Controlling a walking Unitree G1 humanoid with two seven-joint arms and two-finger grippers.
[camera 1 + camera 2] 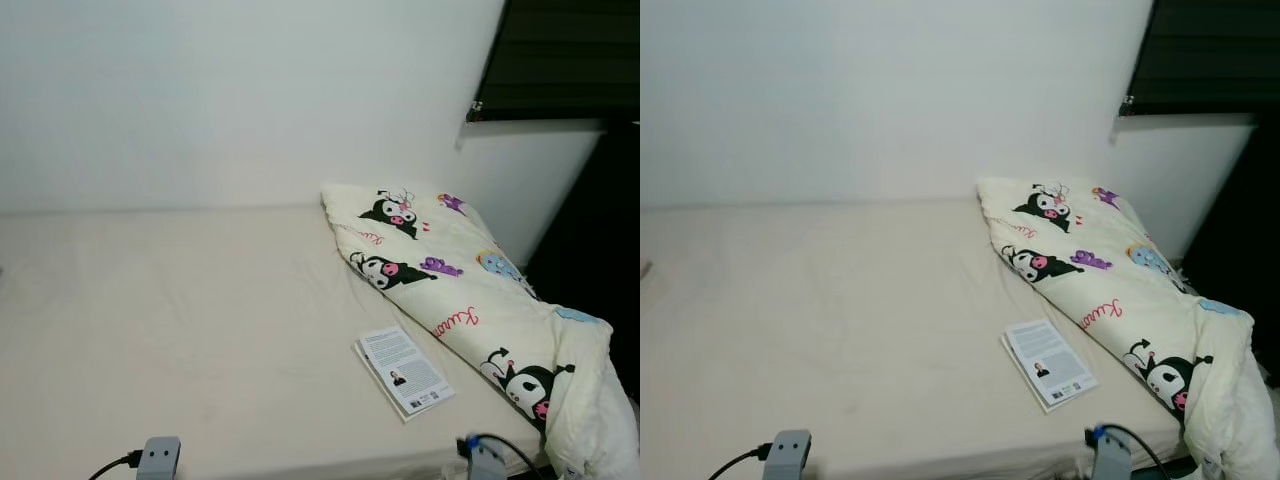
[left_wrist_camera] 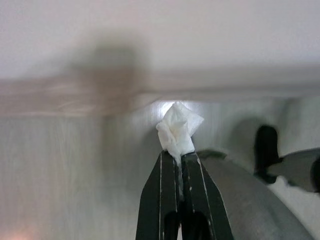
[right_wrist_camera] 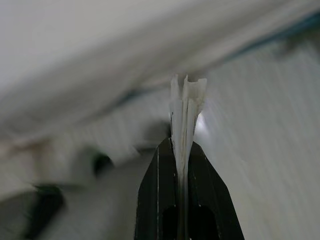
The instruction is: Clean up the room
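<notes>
Tissue (image 2: 178, 131) — a crumpled white wad — sits pinched at the tips of my left gripper (image 2: 178, 156), whose 2 black fingers (image 2: 161, 200) are clamped tight on it. My right gripper (image 3: 183, 145) is likewise closed on something white and flat (image 3: 186, 107), a folded strip standing up between the fingers; I can't tell whether it is paper or tissue, since that wrist picture is badly blurred. Behind both grippers I can make out pale smeared surfaces and some dark and grey shapes.

From the head cameras, just the grey wrist ends of both arms poke in at the lower edge. Beyond them lies a bed (image 1: 180, 310) with a cream sheet. A booklet (image 1: 402, 370) rests on it near the front edge, its print too small to read, with a small portrait on the cover. Just beside it is a bundled cream quilt (image 1: 460, 290) printed with black cartoon characters and pink cursive lettering I can't fully read — its near end is cut off at the lower right. A white wall (image 1: 230, 100) stands behind.
</notes>
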